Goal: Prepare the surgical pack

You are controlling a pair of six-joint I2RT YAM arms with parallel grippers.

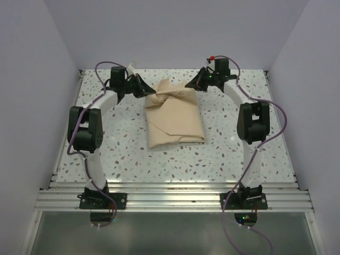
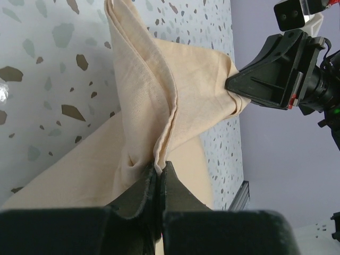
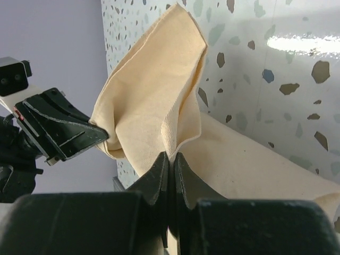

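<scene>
Top external view: we are seeing the speckled table point(image 1: 228, 143) bearing the folded tan wrap bundle point(image 1: 175, 119), which is lying midway between both arms.
Left gripper point(image 2: 158, 171): pressing its fingers together on the left side point(image 2: 143, 74) of the wrap's far flap, holding it raised.
Right gripper point(image 3: 171, 159): pinching the right side point(image 3: 186, 79) likewise, fingers closed on the fabric, facing the other gripper.
Flap point(image 1: 169, 96): the two sides are held up at the bundle's far edge; we are judging this to be a folding step.
Next move: we are expecting to bring the held flap toward the near side, folding it over without dragging the bundle.
</scene>
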